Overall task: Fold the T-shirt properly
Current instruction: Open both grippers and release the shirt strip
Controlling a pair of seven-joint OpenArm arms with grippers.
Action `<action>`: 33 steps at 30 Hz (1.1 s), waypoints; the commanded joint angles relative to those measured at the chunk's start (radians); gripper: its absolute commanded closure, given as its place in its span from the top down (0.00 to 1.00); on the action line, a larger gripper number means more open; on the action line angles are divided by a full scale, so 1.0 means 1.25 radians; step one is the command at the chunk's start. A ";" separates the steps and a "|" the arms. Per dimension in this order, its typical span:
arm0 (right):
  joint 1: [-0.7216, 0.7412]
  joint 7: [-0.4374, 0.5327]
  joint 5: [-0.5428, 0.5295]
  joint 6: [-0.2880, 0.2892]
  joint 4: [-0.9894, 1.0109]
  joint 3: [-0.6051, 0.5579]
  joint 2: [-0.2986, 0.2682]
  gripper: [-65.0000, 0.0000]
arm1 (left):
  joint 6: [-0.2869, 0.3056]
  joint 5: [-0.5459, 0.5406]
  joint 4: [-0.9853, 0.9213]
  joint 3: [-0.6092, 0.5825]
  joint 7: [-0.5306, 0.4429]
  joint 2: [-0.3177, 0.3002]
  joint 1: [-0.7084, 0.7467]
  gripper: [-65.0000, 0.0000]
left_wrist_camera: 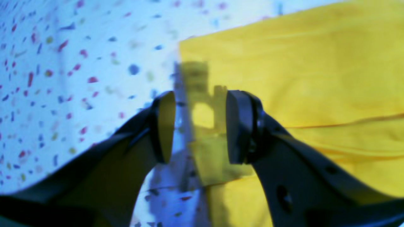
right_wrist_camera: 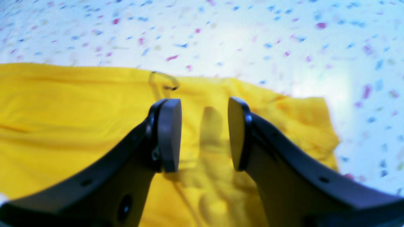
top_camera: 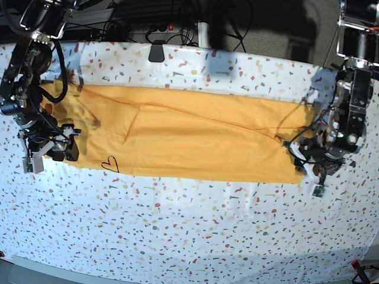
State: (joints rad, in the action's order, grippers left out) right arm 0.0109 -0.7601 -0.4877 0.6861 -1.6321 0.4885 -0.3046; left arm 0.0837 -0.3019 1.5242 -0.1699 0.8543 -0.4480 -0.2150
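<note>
On speckled table (top_camera: 189, 231), T-shirt (top_camera: 189, 139) folded lengthwise, left tool (left_wrist_camera: 200, 127) and right tool (right_wrist_camera: 204, 134) spread, empty, dark cables (top_camera: 136, 21) behind, blurred.

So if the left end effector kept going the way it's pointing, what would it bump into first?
Probably the edge of the T-shirt. The left end effector is open, pointing down at the spot where the yellow cloth ends on the speckled table. Depth is unclear, so it could touch the table beside the edge.
</note>
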 commanded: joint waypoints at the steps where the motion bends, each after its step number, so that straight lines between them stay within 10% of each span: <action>1: -0.001 -0.006 -0.039 0.010 -0.033 0.002 -0.013 0.38 | -0.001 0.000 0.003 0.007 -0.017 -0.019 -0.021 0.46; 8: -0.145 -0.063 -0.125 0.010 -0.195 0.002 -0.002 0.38 | 0.049 -0.173 -0.124 0.010 0.010 -0.052 -0.018 0.55; 15: -0.343 -0.063 -0.140 0.010 -0.375 0.002 -0.002 0.38 | 0.168 -0.339 -0.307 0.010 -0.023 -0.052 -0.023 0.55; 22: -0.421 -0.063 -0.140 0.010 -0.442 0.002 -0.002 0.38 | 0.316 -0.594 -0.347 0.010 0.112 -0.048 -0.021 0.55; 33: -0.421 -0.076 -0.143 0.010 -0.442 0.002 -0.002 0.38 | 0.325 -0.553 -0.347 0.010 0.072 -0.036 -0.028 0.55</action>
State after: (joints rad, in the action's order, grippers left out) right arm -0.5156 -0.8730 -0.6506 0.6903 -2.1666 0.4843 -0.2966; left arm 0.4980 -1.0130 1.0855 -0.1581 0.9421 -0.4820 -0.2359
